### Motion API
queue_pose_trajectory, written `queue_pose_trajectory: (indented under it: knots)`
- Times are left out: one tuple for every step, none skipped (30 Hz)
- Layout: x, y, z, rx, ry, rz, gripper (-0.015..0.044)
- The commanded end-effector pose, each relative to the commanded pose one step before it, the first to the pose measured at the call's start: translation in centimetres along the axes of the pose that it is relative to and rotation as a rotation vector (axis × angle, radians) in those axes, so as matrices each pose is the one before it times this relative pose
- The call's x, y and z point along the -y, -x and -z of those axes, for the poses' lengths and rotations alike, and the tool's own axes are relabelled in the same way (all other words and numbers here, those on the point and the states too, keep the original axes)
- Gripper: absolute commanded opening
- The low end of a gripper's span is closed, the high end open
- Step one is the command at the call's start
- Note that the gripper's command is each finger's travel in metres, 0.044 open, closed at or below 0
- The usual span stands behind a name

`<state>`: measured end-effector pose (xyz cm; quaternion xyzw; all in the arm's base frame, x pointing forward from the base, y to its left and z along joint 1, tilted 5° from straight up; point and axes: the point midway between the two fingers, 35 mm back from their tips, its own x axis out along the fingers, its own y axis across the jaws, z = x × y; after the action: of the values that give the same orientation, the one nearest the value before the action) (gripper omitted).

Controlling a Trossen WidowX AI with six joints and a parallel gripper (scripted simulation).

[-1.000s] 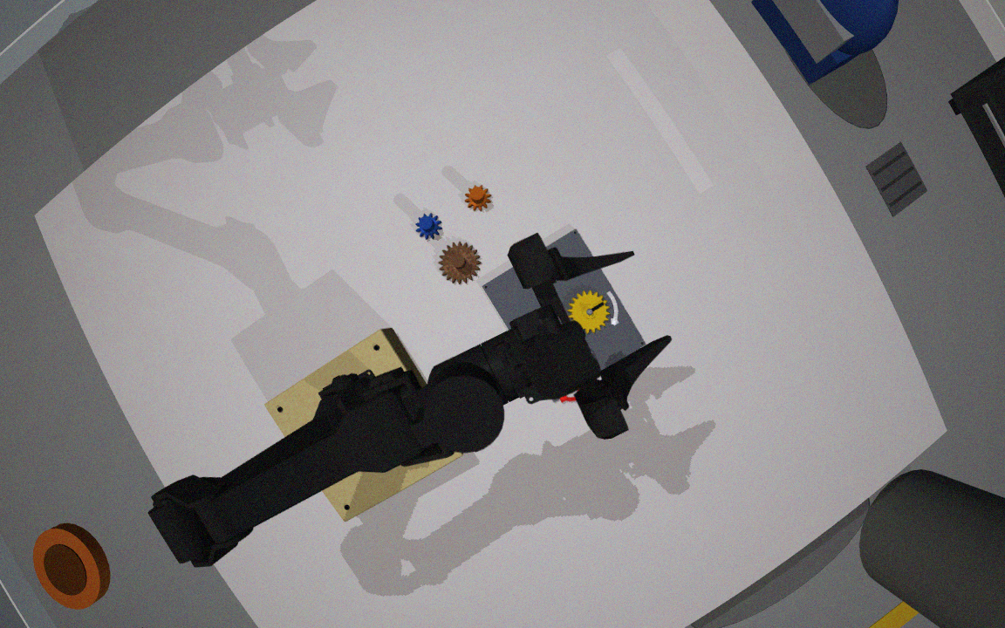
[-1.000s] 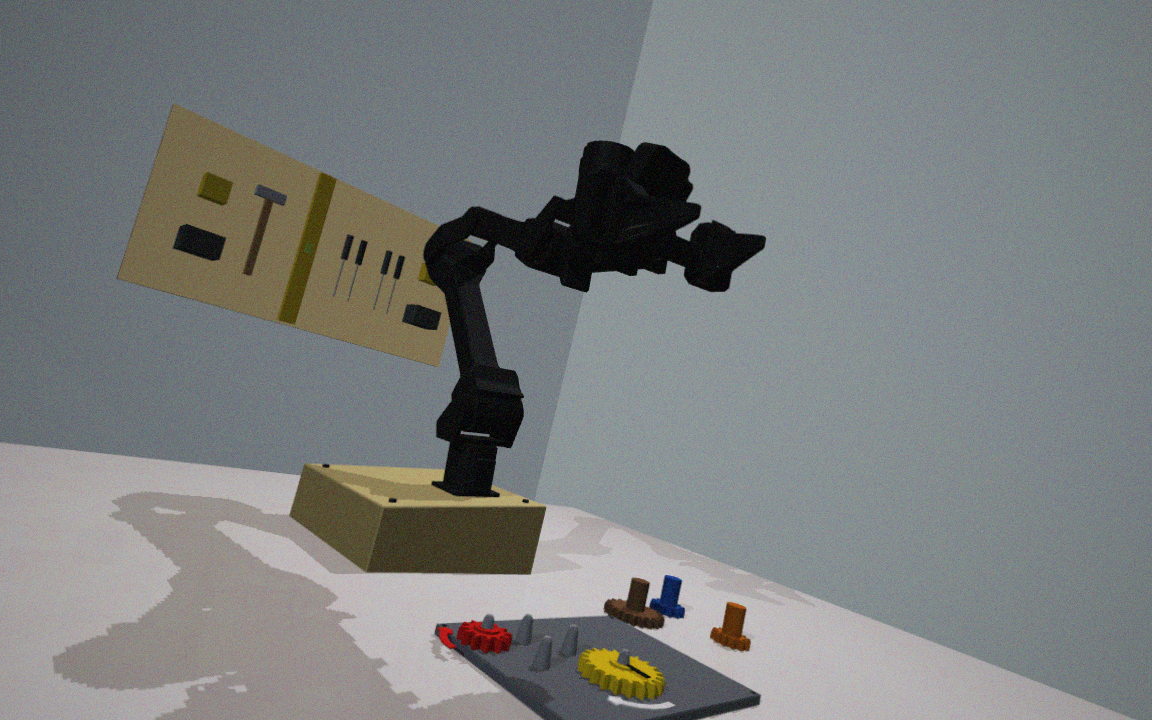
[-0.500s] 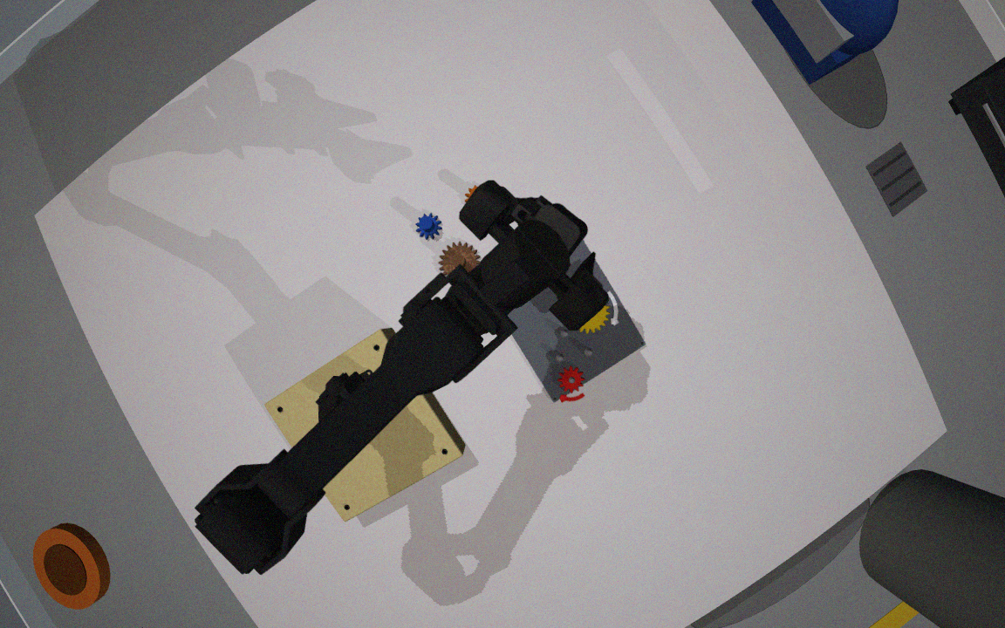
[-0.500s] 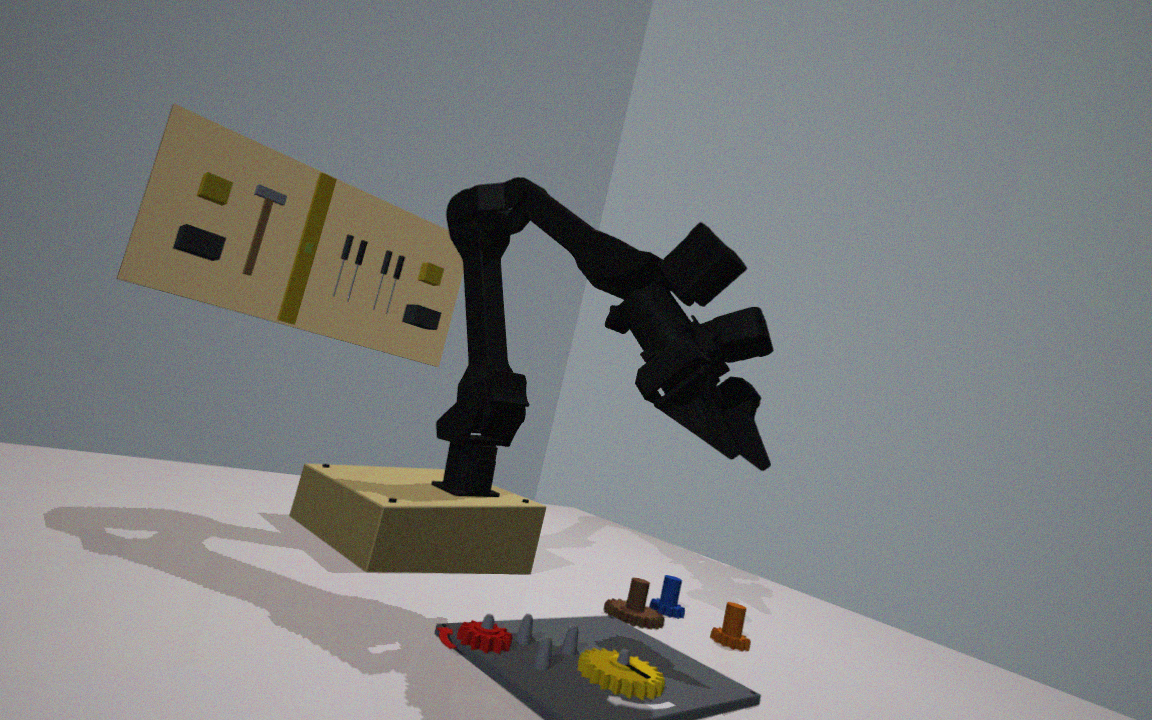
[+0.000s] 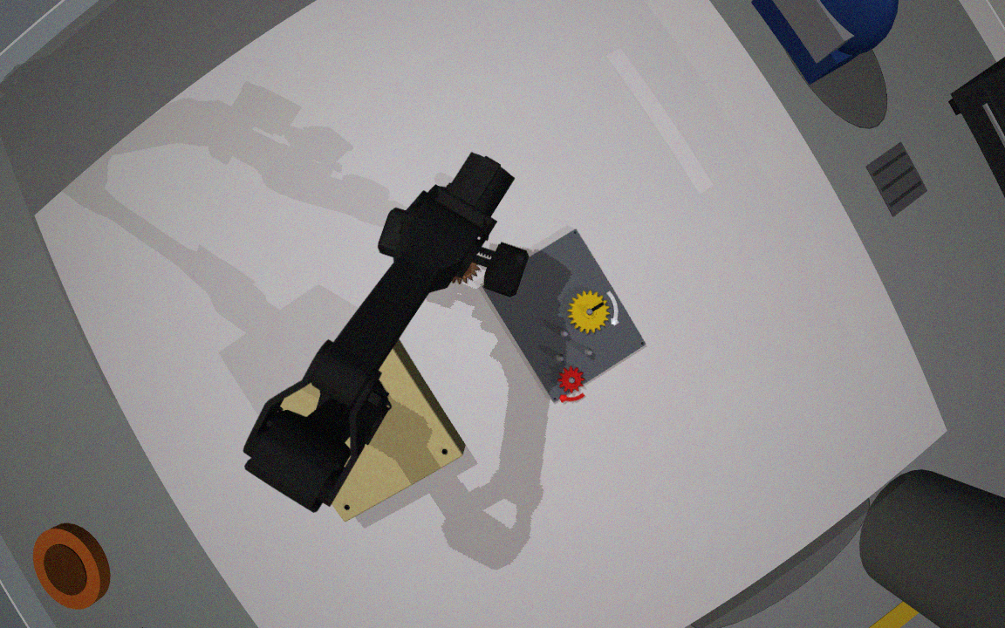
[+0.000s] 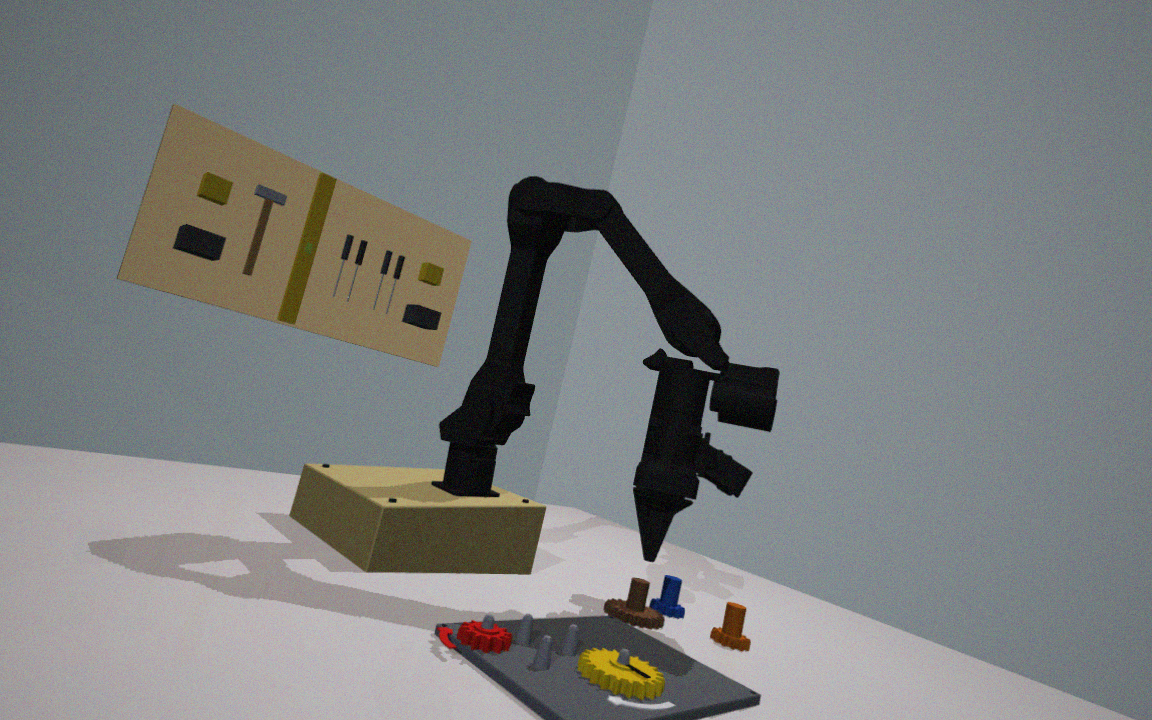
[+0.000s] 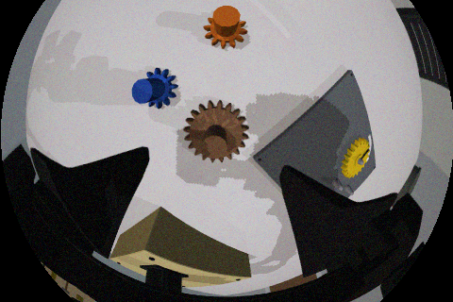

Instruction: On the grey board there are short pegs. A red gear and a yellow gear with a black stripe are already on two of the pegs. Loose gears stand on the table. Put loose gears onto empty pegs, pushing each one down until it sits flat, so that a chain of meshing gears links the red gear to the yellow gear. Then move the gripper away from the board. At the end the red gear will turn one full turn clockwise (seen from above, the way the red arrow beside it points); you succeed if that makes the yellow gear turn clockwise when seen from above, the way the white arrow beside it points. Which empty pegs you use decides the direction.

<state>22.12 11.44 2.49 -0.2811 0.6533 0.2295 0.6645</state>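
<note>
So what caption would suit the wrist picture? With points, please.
Open claw [image 7: 215,164] above three loose gears, brown [image 7: 216,129], blue [image 7: 160,88] and orange [image 7: 226,28], beside a grey board [image 7: 307,134].

A matte black body is seen in the arm [image 5: 381,312] [image 6: 522,295], built from chunky angular housings and smoother rounded joints, with black tapered, pointed fingers [image 6: 652,528] and a small pale toothed rack [image 5: 483,255] exposed beside the dark finger mount [image 5: 506,269].
</note>
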Motion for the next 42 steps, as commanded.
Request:
queue_pose_trajectory:
  knots:
    - [-0.137,-0.158,0.166,-0.01456,0.0125,0.00107,0.0440]
    - [0.001,-0.365,-0.005,-0.00003,0.0000,0.00002,0.0440]
    - [0.000,-0.544,0.004,-0.00005,0.0000,0.00003,0.0440]
    - [-0.002,-0.360,0.010,-0.00004,0.0000,0.00002,0.0440]
    - [-0.001,-0.120,0.005,-0.00002,0.0000,0.00001,0.0440]
    - [0.000,0.000,0.000,0.00000,0.0000,0.00000,0.0440]
    - [0.000,-0.027,-0.001,0.00000,0.0000,0.00000,0.0440]
    - [0.000,-0.080,-0.003,0.00000,0.0000,0.00000,0.0440]
    - [0.000,-0.133,-0.005,-0.00001,0.0000,0.00001,0.0440]
    - [0.000,-0.163,-0.005,-0.00001,0.0000,0.00001,0.0440]
    - [0.000,-0.163,-0.004,-0.00001,0.0000,0.00001,0.0440]
    - [-0.001,-0.163,-0.002,-0.00001,0.0000,0.00001,0.0440]
    - [-0.001,-0.163,-0.001,-0.00002,0.0000,0.00001,0.0440]
    - [-0.001,-0.162,0.000,-0.00002,0.0000,0.00001,0.0440]
    - [-0.001,-0.162,0.001,-0.00002,0.0000,0.00001,0.0440]
    - [-0.002,-0.162,0.002,-0.00002,0.0000,0.00001,0.0440]
    - [-0.002,-0.162,0.003,-0.00002,0.0000,0.00001,0.0440]
    - [-0.002,-0.161,0.005,-0.00002,0.0000,0.00001,0.0440]
    - [-0.002,-0.161,0.006,-0.00002,0.0000,0.00001,0.0440]
    - [-0.003,-0.161,0.007,-0.00002,0.0000,0.00001,0.0440]
    - [-0.003,-0.160,0.008,-0.00003,0.0000,0.00001,0.0440]
    - [-0.003,-0.160,0.009,-0.00003,0.0000,0.00001,0.0440]
    - [-0.003,-0.159,0.010,-0.00003,0.0000,0.00001,0.0440]
    - [-0.003,-0.127,0.009,-0.00002,0.0000,0.00000,0.0440]
    - [-0.002,-0.076,0.006,-0.00001,0.0000,0.00000,0.0440]
    - [-0.001,-0.025,0.002,0.00000,0.0000,0.00000,0.0440]
    - [0.000,0.000,0.000,0.00000,0.0000,0.00000,0.0440]
    - [0.000,0.000,0.000,0.00000,0.0000,0.00000,0.0440]
    - [0.000,0.000,0.000,0.00000,0.0000,0.00000,0.0440]
    - [0.000,0.000,0.000,0.00000,0.0000,0.00000,0.0414]
    - [0.000,0.000,0.000,0.00000,0.0000,0.00000,0.0388]
    - [0.000,0.000,0.000,0.00000,0.0000,0.00000,0.0361]
    - [0.000,0.000,0.000,0.00000,0.0000,0.00000,0.0335]
    - [0.000,0.000,0.000,0.00000,0.0000,0.00000,0.0309]
    - [0.000,0.000,0.000,0.00000,0.0000,0.00000,0.0283]
    - [0.000,0.000,0.000,0.00000,0.0000,0.00000,0.0256]
    - [0.000,0.000,0.000,0.00000,0.0000,0.00000,0.0230]
    - [0.000,0.000,0.000,0.00000,0.0000,0.00000,0.0204]
    - [0.000,0.000,0.000,0.00000,0.0000,0.00000,0.0177]
    - [0.000,0.000,0.000,0.00000,0.0000,0.00000,0.0151]
    - [0.000,0.000,0.000,0.00000,0.0000,0.00000,0.0125]
    - [0.000,0.000,0.000,0.00000,0.0000,0.00000,0.0099]
